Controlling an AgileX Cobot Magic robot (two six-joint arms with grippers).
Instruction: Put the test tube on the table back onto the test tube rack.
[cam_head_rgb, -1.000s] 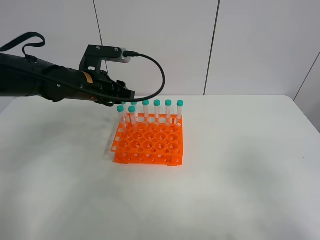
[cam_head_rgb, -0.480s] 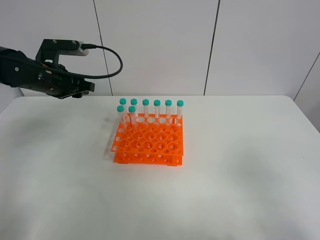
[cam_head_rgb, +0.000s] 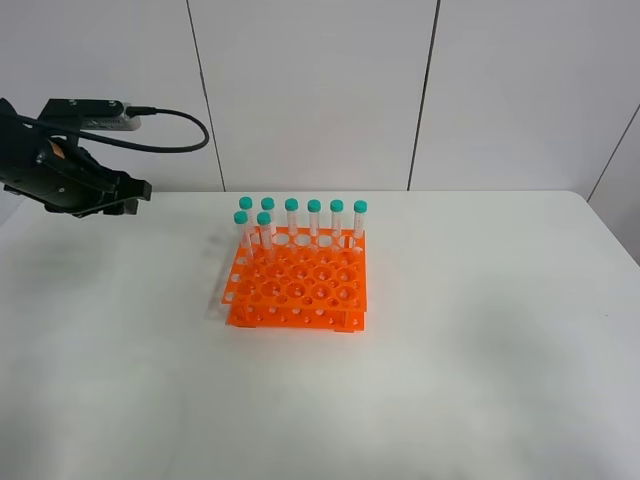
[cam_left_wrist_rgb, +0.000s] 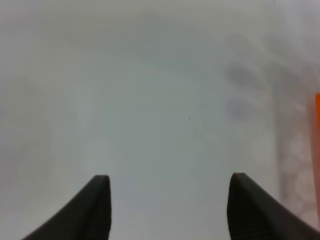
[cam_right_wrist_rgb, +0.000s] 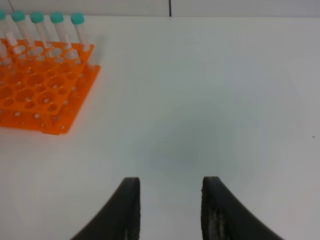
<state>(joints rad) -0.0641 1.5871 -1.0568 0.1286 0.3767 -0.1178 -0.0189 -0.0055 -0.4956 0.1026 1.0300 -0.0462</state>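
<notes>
Exterior high view, nearest first: bare white tabletop (cam_head_rgb: 420, 400) fills the foreground; toward the middle stands the orange test tube rack (cam_head_rgb: 297, 287), two tiers, its top a grid of round holes, most of them unfilled; eight teal-capped tubes stand upright in it, six in the far row (cam_head_rgb: 303, 218) and two more (cam_head_rgb: 252, 228) just in front of that row at its left end; which of the eight is the test tube of the task cannot be told, since all look alike and each sits in a hole; farther back and well to the left of the rack, the left gripper (cam_head_rgb: 128, 195) hangs above the tabletop edge on its dark arm, a black cable looping from the camera mount on top; behind all this rises a pale panelled wall (cam_head_rgb: 320, 90) with dark vertical seams

Left wrist view: the left gripper (cam_left_wrist_rgb: 169, 205) shows two dark fingertips (cam_left_wrist_rgb: 97, 207) set far apart, jaws wide with nothing between them; beyond them lies blurred white tabletop, with a sliver of the orange rack (cam_left_wrist_rgb: 317, 125) at the frame's border

Right wrist view: the right gripper (cam_right_wrist_rgb: 170, 207) shows its two dark fingers (cam_right_wrist_rgb: 127, 210) fairly close together, jaws narrow and holding nothing, over bare tabletop; farther off stands the rack (cam_right_wrist_rgb: 42, 95) with teal-capped tubes (cam_right_wrist_rgb: 57, 27) along its far edge
</notes>
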